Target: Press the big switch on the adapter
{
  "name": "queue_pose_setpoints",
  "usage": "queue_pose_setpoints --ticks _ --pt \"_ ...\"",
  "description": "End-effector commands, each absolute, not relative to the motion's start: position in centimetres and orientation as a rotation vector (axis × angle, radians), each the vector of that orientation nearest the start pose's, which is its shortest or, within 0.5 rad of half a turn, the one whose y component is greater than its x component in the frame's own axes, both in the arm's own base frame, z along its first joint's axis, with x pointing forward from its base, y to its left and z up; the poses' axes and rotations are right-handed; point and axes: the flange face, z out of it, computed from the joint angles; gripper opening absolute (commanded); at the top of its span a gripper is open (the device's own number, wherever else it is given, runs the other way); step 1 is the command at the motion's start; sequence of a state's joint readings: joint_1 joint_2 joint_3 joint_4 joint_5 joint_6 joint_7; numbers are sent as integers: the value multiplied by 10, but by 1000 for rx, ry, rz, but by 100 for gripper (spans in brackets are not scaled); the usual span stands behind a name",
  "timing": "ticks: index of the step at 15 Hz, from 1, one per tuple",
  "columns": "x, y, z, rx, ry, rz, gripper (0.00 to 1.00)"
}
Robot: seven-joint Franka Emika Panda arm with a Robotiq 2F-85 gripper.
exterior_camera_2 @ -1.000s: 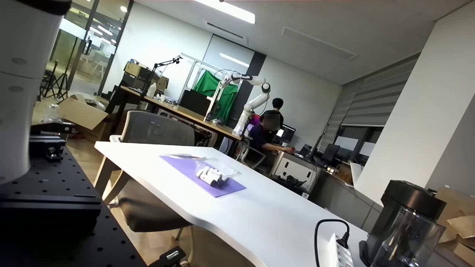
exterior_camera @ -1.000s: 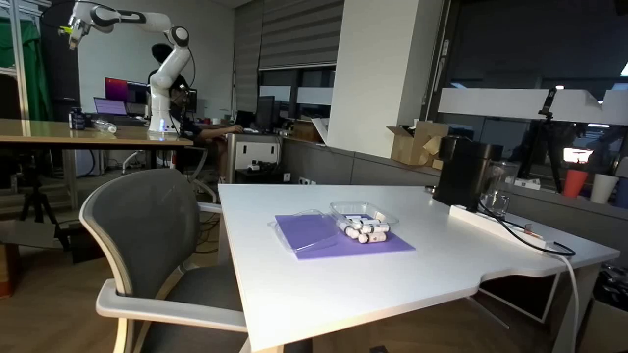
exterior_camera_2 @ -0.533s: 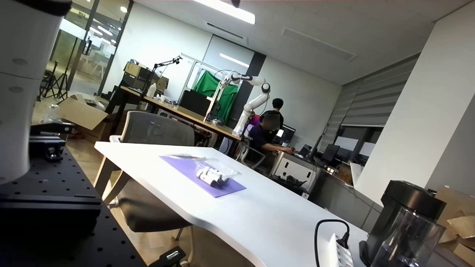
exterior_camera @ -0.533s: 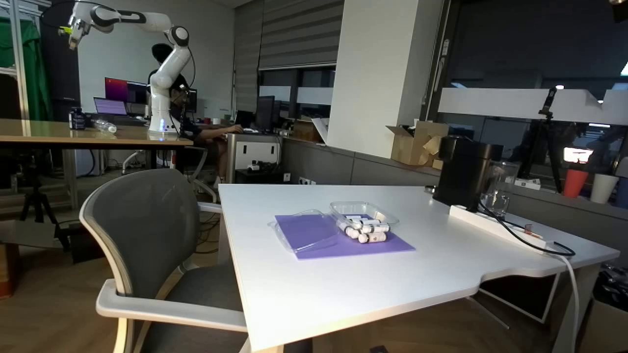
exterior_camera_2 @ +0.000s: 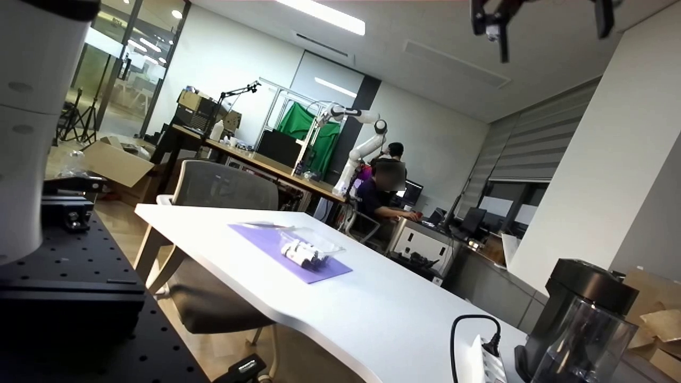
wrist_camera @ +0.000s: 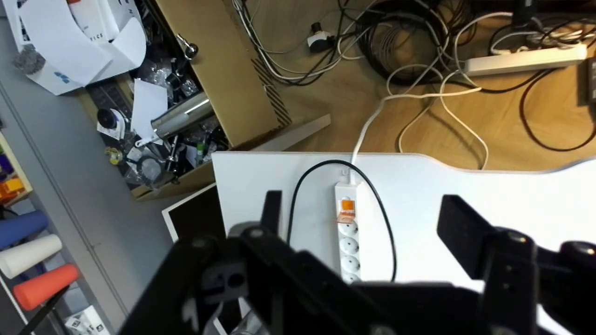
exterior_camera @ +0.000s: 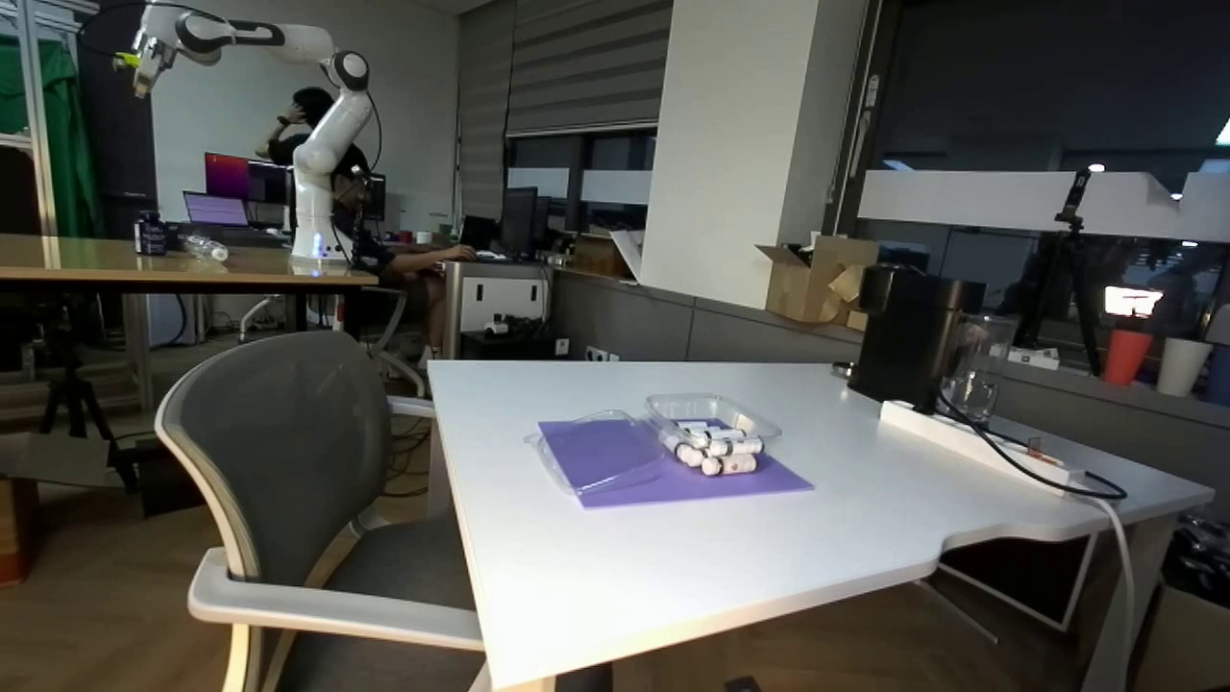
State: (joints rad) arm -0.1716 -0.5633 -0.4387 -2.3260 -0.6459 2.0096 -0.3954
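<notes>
Adapter (a long white strip) lay on the white table at five o'clock from the wrist view's centre, its orange switch toward the twelve-o'clock end. Leftmost, three cups showed at eight o'clock; next, a cardboard box sat at ten. A black cord arched past the switch. Farther right came the gripper, unclenched, hanging well above the table, its fingers parted wide and the strip visible between them. Coiled cables lay on the floor at one o'clock.
</notes>
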Motion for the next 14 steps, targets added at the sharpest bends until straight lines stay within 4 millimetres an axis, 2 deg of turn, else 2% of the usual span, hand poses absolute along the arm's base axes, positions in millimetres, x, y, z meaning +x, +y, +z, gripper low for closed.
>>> queue_pose_setpoints --ticks 1,2,3,4,6,7,14 --pt "351 -361 537 -3581 47 -4 55" --pt "361 -373 533 -3573 75 12 48" --pt "331 -349 532 -3564 36 -40 40" --pt "338 -358 526 -3563 46 -17 59" --pt "341 -357 520 -3566 42 15 45" --pt "340 -354 523 -3569 36 6 41" --pt "335 -351 529 -3570 39 -26 41"
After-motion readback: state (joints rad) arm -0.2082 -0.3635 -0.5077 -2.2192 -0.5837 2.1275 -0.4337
